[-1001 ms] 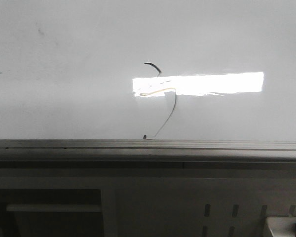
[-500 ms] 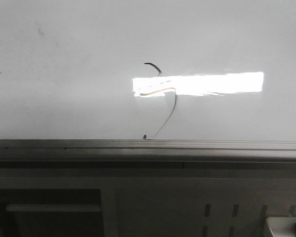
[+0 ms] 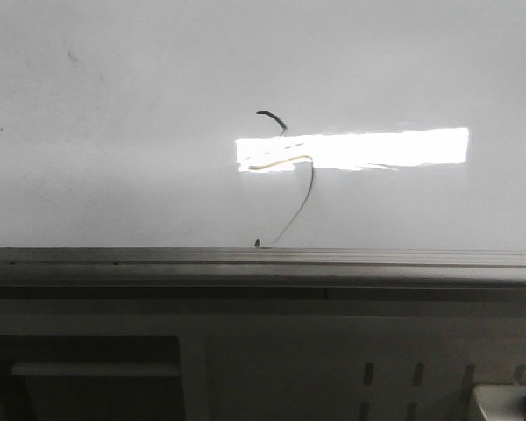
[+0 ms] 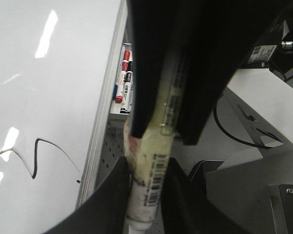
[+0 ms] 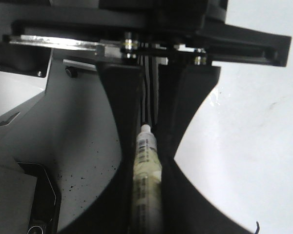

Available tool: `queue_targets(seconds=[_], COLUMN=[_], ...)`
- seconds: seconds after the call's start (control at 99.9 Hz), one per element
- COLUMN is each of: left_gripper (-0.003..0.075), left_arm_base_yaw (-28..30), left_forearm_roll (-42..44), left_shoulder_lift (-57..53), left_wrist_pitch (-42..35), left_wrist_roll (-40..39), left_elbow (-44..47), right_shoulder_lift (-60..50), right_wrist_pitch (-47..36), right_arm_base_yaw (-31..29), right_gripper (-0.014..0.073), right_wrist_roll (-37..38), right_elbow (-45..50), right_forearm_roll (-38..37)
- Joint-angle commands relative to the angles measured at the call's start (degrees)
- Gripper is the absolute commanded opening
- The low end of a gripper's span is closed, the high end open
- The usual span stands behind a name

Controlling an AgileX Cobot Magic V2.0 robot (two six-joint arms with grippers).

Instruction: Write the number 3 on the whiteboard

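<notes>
Black ink makes the number 3 [image 3: 285,175] on the whiteboard [image 3: 114,132], just above its grey rail [image 3: 263,259]. My left claw [image 4: 146,195] pinches a yellowish marker [image 4: 151,170], off to the side of the board. My right claw [image 5: 147,180] pinches the same marker [image 5: 147,175]. I think the writing is done. Next I should put the marker down gently.

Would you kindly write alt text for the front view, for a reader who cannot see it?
A thin dark hand-drawn number 3 runs down the glossy whiteboard, partly washed out by a bright rectangular glare. The board's grey edge rail crosses below it. No gripper is visible.
</notes>
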Motion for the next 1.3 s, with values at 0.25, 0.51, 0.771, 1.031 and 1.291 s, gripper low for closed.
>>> queue_targets(seconds=[0.25,0.51,0.771,1.031,1.291], left_gripper=[-0.0020,-0.0020,-0.0020,-0.0020,-0.0020], left_arm_base_yaw=[-0.04,-0.04,-0.04,-0.04,-0.04], left_forearm_roll=[-4.46,-5.02,-3.17,-8.50,-17.60], left_shoulder_lift=[-0.05,-0.05,-0.05,0.18,4.36], left_wrist_pitch=[-4.48,-6.00,-18.39,-45.77,-56.45], left_wrist_roll=[-1.28,-3.75,-13.92,-25.65,-25.65], left_elbow=[-1.96,-1.85,0.84,14.68,20.79], right_shoulder_lift=[-0.91,-2.87,-12.05,-20.97,-24.56], right_wrist_pitch=[-1.56,-9.20,-12.20,-5.49,-8.98], right_arm_base_yaw=[0.04,-0.06,-5.47,-13.25,-14.39], right_gripper=[0.0064,0.0624,0.0436,-0.0060,-0.0060], right_wrist_roll=[-0.30,0.03,7.58,12.19,14.60], right_elbow=[-1.95,-2.91,-2.78,0.35,9.45], right_forearm_roll=[5.97,5.19,3.81,2.78,2.78])
